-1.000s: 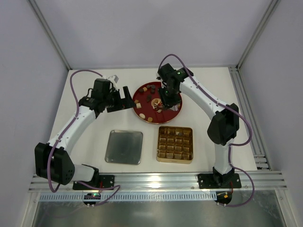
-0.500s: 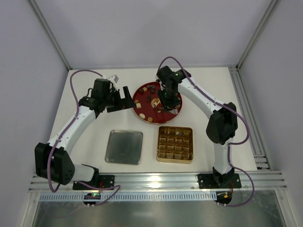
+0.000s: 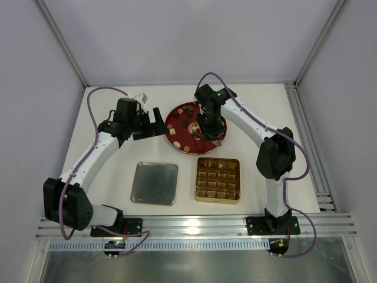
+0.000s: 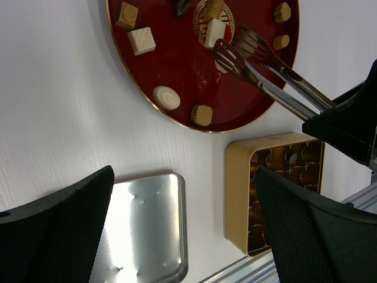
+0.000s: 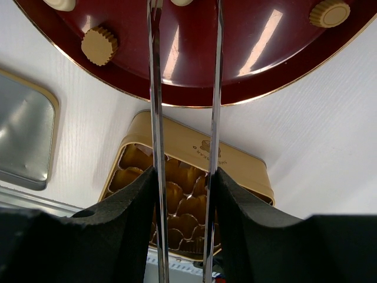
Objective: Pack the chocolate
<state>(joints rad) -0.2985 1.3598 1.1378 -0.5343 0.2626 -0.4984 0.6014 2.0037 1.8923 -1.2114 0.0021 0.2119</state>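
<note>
Several chocolates lie on the red plate (image 3: 178,137): a cream square (image 4: 142,40), a cream round (image 4: 166,97), a tan fluted one (image 4: 201,115), and a white square (image 4: 214,32) at the plate's middle. My right gripper (image 5: 184,194) is shut on metal tongs (image 4: 265,76), seen from the wrist as two thin arms (image 5: 154,88). The tong tips are apart, just beside the white square, with nothing held between them. My left gripper (image 4: 182,236) is open and empty, hovering left of the plate (image 3: 150,122).
The gold gridded tin (image 3: 218,180) stands in front of the plate, and its cells look empty in the right wrist view (image 5: 194,147). A silver lid (image 3: 154,183) lies flat to the tin's left. Only the right arm reaches over the plate area.
My right gripper with the tongs has shifted slightly over the plate. The left arm has not moved.
</note>
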